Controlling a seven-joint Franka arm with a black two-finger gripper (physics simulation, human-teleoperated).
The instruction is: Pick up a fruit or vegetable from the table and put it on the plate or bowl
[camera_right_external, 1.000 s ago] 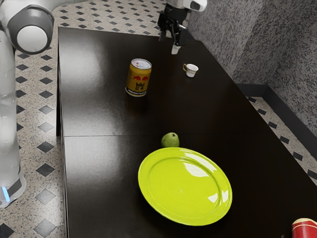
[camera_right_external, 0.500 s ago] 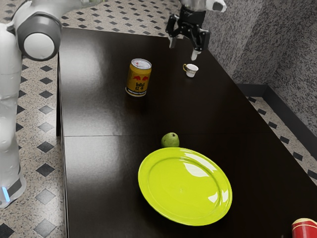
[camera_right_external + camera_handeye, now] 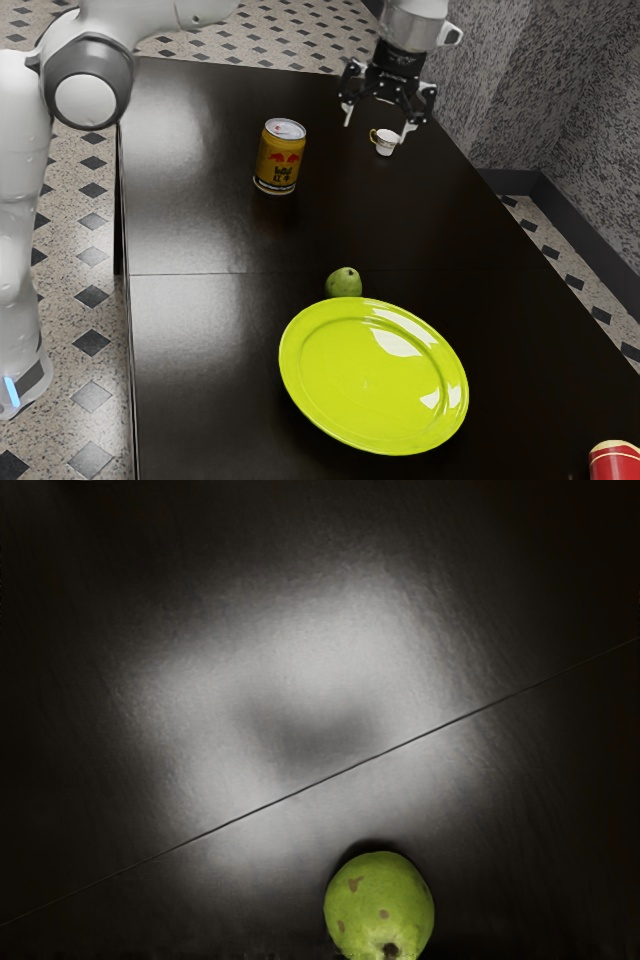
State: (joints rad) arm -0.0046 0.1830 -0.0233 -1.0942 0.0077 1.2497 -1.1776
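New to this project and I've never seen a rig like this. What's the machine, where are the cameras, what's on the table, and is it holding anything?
It is a simulated white robot arm with a black two-finger gripper at its end. The exterior view comes from a camera at the arm's side. The wrist view comes from a camera on the hand itself.

On the dark table are a yellow can, a small white cup, a green fruit and a lime-green plate. The fruit sits just off the plate's rim. A red thing is partly visible at the corner. The wrist view shows the same fruit.

The gripper is open and holds nothing. It hangs by the cup, far from the fruit.
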